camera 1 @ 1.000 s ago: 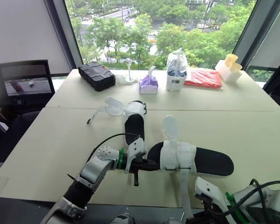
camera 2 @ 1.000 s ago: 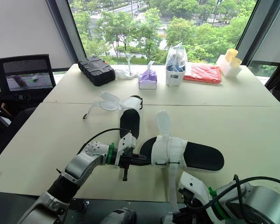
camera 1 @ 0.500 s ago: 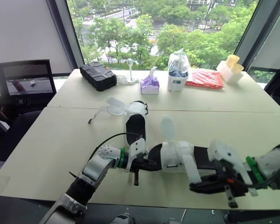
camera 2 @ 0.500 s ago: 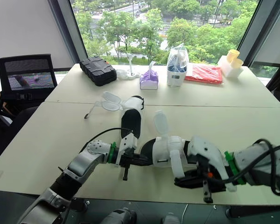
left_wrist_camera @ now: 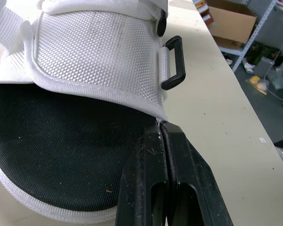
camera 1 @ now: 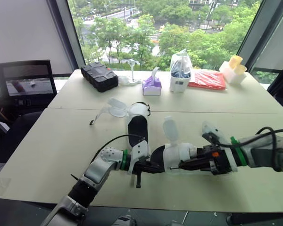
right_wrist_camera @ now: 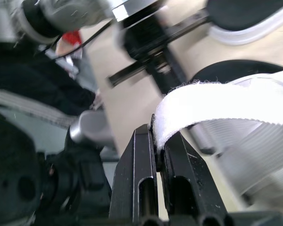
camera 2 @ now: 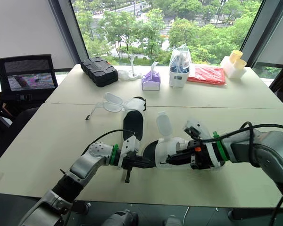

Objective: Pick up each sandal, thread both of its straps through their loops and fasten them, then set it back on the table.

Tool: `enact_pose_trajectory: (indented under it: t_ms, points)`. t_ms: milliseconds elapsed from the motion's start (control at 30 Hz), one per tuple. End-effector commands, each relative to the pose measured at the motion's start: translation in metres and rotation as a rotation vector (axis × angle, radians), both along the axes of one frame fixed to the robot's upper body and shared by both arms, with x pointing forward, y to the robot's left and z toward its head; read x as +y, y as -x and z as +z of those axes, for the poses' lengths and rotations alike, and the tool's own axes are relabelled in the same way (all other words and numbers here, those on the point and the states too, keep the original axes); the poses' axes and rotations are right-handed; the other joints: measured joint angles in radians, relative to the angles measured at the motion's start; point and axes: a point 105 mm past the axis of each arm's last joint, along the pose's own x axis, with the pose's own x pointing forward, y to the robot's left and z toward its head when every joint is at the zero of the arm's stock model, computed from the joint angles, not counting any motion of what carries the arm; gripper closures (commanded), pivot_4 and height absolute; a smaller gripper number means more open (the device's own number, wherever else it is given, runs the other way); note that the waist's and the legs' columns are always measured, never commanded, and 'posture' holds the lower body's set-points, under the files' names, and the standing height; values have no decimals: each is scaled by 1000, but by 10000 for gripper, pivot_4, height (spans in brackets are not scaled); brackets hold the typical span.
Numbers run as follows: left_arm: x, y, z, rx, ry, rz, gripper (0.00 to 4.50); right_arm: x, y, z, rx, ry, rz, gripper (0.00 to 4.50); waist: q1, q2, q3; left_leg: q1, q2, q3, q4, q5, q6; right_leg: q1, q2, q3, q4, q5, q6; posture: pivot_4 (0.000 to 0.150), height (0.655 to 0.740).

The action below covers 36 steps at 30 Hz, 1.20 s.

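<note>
1. The near sandal (camera 1: 177,154) lies on the table (camera 1: 52,141) close to its front edge, with its black footbed up and its white upper across the middle
2. The left gripper (left_wrist_camera: 162,129) has its jaws pressed narrow on the near sandal's edge at its left end, close to a black loop (left_wrist_camera: 173,63)
3. The right gripper (right_wrist_camera: 158,136) pinches a white strap (right_wrist_camera: 217,101) between its jaws, over the near sandal's upper
4. The far sandal (camera 1: 137,127) lies just beyond, with its straps spread open
</note>
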Motion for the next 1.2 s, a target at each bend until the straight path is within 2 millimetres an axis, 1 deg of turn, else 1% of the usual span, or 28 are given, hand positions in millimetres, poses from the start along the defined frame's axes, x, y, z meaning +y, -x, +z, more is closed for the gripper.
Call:
enact_pose_trajectory:
  t_ms: [33,67,100,167,233,267,467,633,667,767,800,967,1133,1200]
  points:
    - [2,12,-34,78,-111,0,45000,-7,-21,7,-39,-11,-80,44884,-1,0,0,0,0,0,0,0,0,0,0,0,0,0,0,1500,7400]
    - [2,11,-34,75,-110,3,45000,-10,-24,5,-40,1,-88,38096,1,0,0,0,0,0,0,0,0,0,0,0,0,0,0,1500,7400]
    - [2,11,-34,72,-109,6,45000,-12,-27,3,-42,10,-98,35948,1,0,0,0,0,0,0,0,0,0,0,0,0,0,0,1500,7400]
    - [2,10,-33,68,-109,9,45000,-15,-37,2,-51,2,-138,27460,0,0,0,1,0,0,0,0,0,0,0,0,0,0,0,1500,7400]
    - [3,10,-33,65,-109,12,45000,-15,-49,2,-58,-30,-189,16636,-1,0,-1,1,0,0,0,0,0,1,0,0,0,0,0,1500,7400]
    - [3,10,-33,64,-109,14,45000,-15,-55,1,-65,-37,-212,11922,-2,1,-1,2,0,0,0,0,0,1,0,1,0,0,0,1500,7400]
    - [4,10,-33,62,-111,20,45000,-16,-75,0,-87,-61,-292,11922,0,1,-1,2,-1,0,-1,0,0,1,0,1,1,1,1,1500,7400]
    - [5,10,-33,62,-113,22,45000,-17,-80,2,-92,-63,-301,11922,-1,1,-1,2,-1,0,-1,0,0,1,0,1,1,2,2,1500,7400]
    - [5,10,-33,62,-113,22,45000,-19,-84,2,-108,-54,-313,11922,-1,1,-1,2,-1,0,-1,0,0,1,0,1,1,2,2,1500,7400]
    - [5,10,-33,60,-114,25,45000,-34,-113,15,-205,-33,-418,11922,-5,2,-2,2,-1,0,0,0,0,1,1,1,1,2,2,1500,7400]
    - [5,10,-33,59,-114,25,45000,-37,-118,18,-223,-29,-435,11922,-4,2,-2,2,-1,1,0,0,0,1,1,1,1,2,2,1500,7400]
    - [5,10,-33,56,-114,25,45000,-41,-124,18,-278,43,-396,11922,-2,2,-2,2,-1,1,-2,0,0,0,1,1,1,2,2,1500,7400]
    - [5,9,-33,55,-114,28,45000,-52,-135,9,-389,168,-372,11922,-4,2,-2,2,-1,1,-1,0,0,0,1,2,1,2,2,1500,7400]
    - [5,10,-33,55,-114,29,45000,-53,-136,7,-393,178,-360,11922,-3,2,-2,2,-1,1,-1,0,0,0,1,2,1,2,2,1500,7400]
